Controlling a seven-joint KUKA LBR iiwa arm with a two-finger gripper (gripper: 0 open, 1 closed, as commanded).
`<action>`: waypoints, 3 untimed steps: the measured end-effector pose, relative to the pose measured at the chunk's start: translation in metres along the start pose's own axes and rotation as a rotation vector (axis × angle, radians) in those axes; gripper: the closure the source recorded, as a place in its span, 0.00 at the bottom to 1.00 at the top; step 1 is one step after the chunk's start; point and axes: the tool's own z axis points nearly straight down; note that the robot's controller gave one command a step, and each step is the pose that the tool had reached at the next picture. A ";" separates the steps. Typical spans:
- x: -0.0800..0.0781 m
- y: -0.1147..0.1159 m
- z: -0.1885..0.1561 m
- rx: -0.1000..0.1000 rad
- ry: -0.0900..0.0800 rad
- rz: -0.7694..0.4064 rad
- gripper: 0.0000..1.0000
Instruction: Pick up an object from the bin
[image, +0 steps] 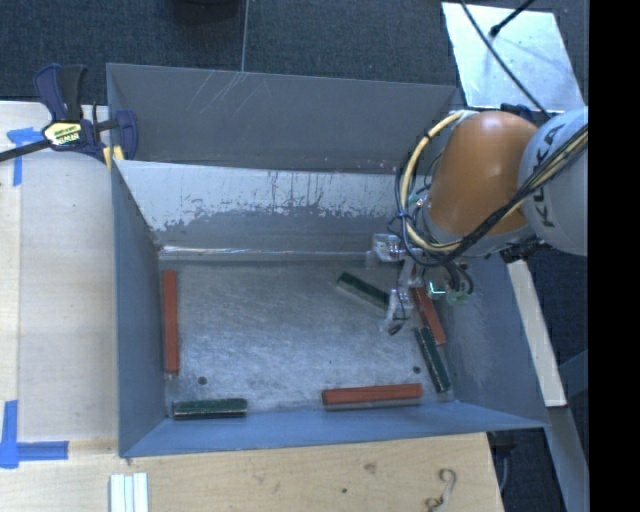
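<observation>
My gripper hangs low over the right part of the bin floor, under the arm's orange cover. A short dark green bar lies slanted just to its left, its right end close by the gripper. Right beside the gripper on the other side lies a red bar, running down and to the right against the bin's right slope. A second dark green bar continues below that red one. I cannot make out anything held in the gripper.
A long red bar lies along the left wall. A dark green bar and another red bar lie along the front wall. The arm and its cables hang over the back right corner.
</observation>
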 end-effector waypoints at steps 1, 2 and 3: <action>-0.002 -0.037 0.052 0.000 -0.004 0.087 0.00; -0.004 -0.036 0.050 0.001 -0.008 0.086 1.00; 0.044 -0.082 -0.107 0.003 -0.016 0.131 1.00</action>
